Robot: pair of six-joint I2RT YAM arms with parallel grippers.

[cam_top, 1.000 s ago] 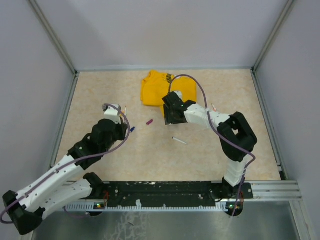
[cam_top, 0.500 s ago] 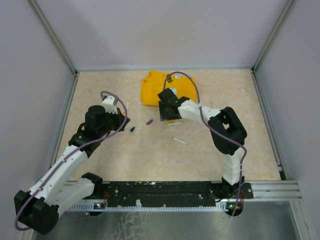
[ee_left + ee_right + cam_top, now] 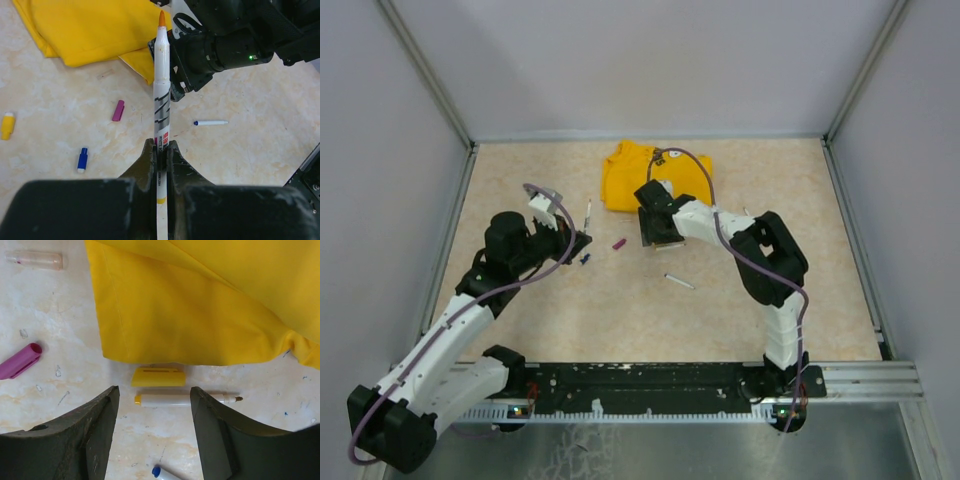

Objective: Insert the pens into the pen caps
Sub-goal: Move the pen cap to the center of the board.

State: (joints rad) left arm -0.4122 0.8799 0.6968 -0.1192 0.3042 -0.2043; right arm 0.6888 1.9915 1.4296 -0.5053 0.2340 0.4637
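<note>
The left gripper [image 3: 160, 150] is closed on a pen with an orange tip [image 3: 161, 85]. Its two fingers press the white barrel near the back end, and the tip points away, toward the far side of the table [image 3: 520, 180]. In the top view this gripper stands over the left part of the table, and the pen sticks out of it. On the table just to the right of it lies a blue cap [image 3: 82, 159], and a little farther right a magenta cap [image 3: 118, 110]. Both lie on their sides, apart from each other.

The right gripper [image 3: 154, 412] has its fingers [image 3: 100, 430] wide apart and holds nothing. It hangs low over the near edge of the folded yellow T-shirt [image 3: 200, 300]. Between the two fingers, on the table, lies a pen with a yellow end [image 3: 170, 400]. Just beyond it lies a yellow cap [image 3: 158, 377], right at the hem of the shirt; whether it touches the cloth cannot be told. A blue-tipped pen [image 3: 210, 122] lies alone on the table, nearer than the right gripper and to the right of the caps.
</note>
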